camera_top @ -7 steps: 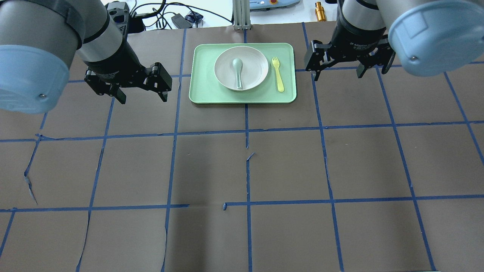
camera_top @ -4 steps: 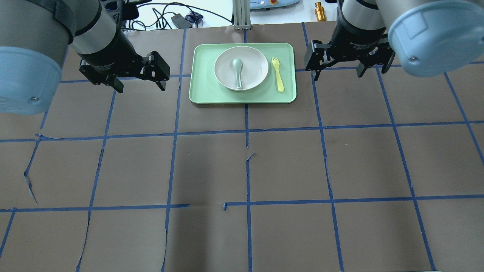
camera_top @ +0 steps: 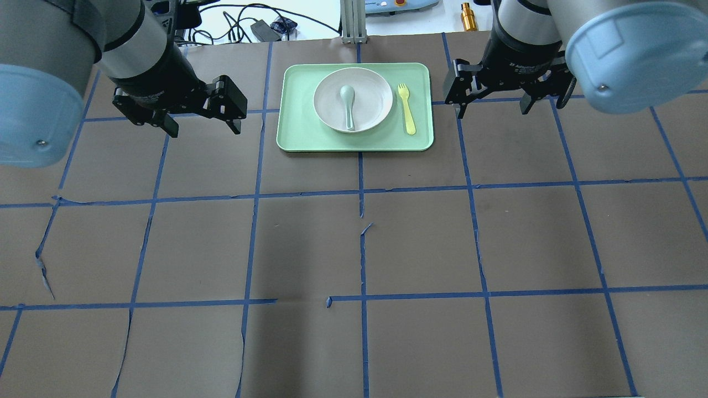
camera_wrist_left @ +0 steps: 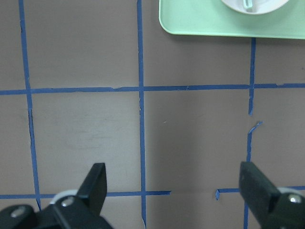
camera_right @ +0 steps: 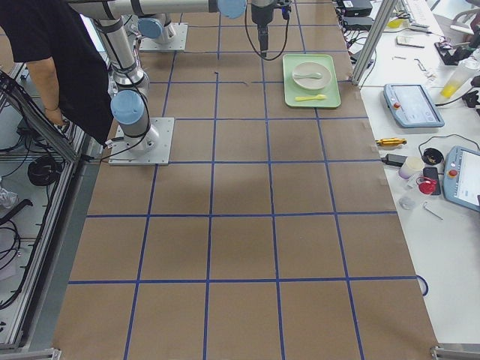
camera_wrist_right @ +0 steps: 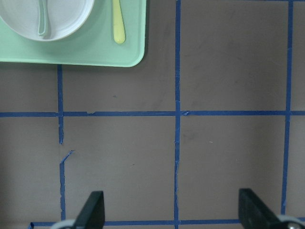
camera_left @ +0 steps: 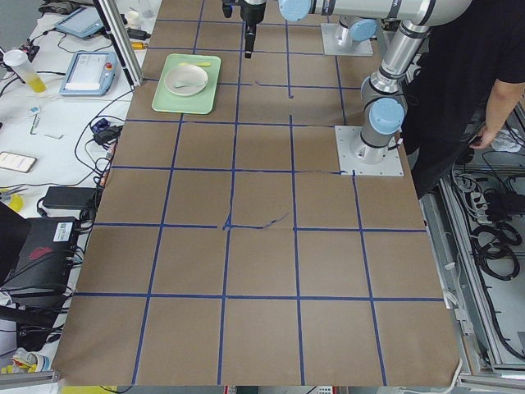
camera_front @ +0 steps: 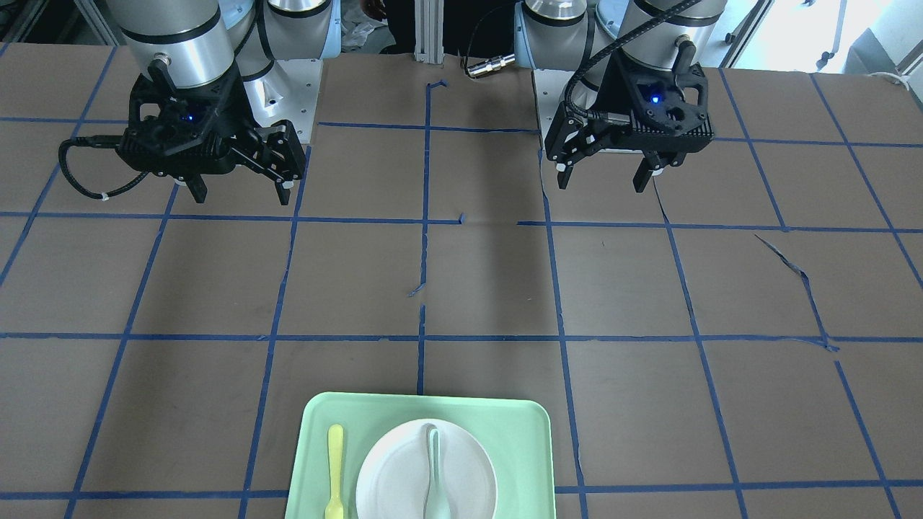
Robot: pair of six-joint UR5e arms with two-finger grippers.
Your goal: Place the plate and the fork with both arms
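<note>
The off-white plate (camera_top: 368,88) sits on the mint-green tray (camera_top: 298,138) at the table's far middle, with a pale grey-green spoon (camera_top: 347,108) lying in it. The yellow fork (camera_top: 406,108) lies on the tray just right of the plate. My left gripper (camera_top: 204,130) hangs open and empty left of the tray. My right gripper (camera_top: 493,110) hangs open and empty right of it. In the front-facing view the left gripper (camera_front: 600,185) and right gripper (camera_front: 242,197) are both above the table. The right wrist view shows the plate (camera_wrist_right: 66,19) and fork (camera_wrist_right: 118,24) ahead.
The table is brown paper with a blue tape grid (camera_top: 362,190). Cables and devices lie beyond the far edge (camera_top: 260,27). A metal post (camera_top: 351,22) stands behind the tray. A person (camera_left: 492,90) stands near the robot's base.
My left gripper has risen slightly, still level with the tray's middle. My right gripper has barely shifted. Plate, spoon and fork have not moved.
</note>
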